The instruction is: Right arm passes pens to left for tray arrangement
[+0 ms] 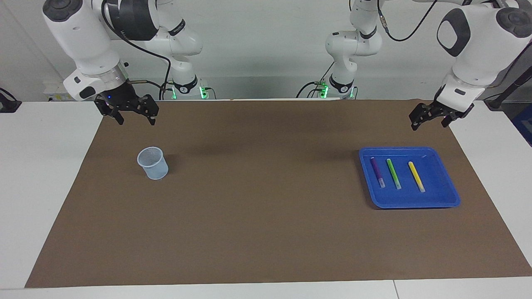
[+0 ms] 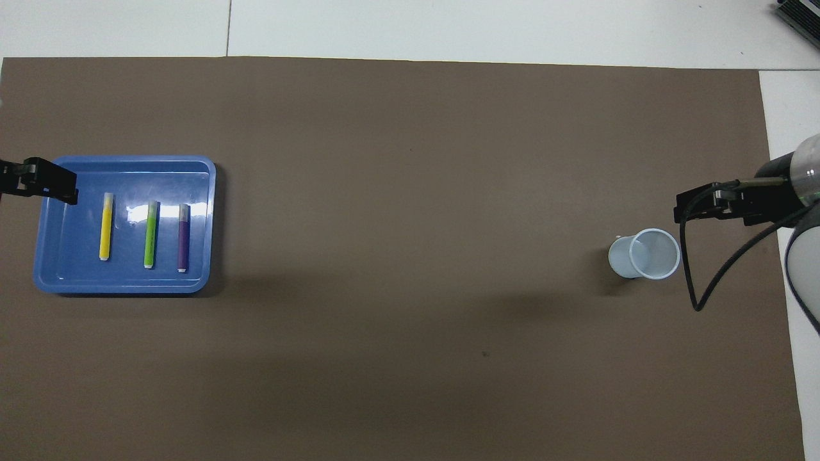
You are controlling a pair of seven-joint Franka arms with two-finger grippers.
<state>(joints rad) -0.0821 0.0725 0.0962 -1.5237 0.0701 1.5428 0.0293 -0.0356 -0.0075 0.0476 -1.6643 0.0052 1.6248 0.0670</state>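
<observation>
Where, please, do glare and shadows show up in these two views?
Overhead view: white glare streaks the floor of the shallow blue plastic tray between the yellow marker pen and purple marker pen; facing view: that tray shows only a faint glint, and soft arm shadows darken the brown table mat.
</observation>
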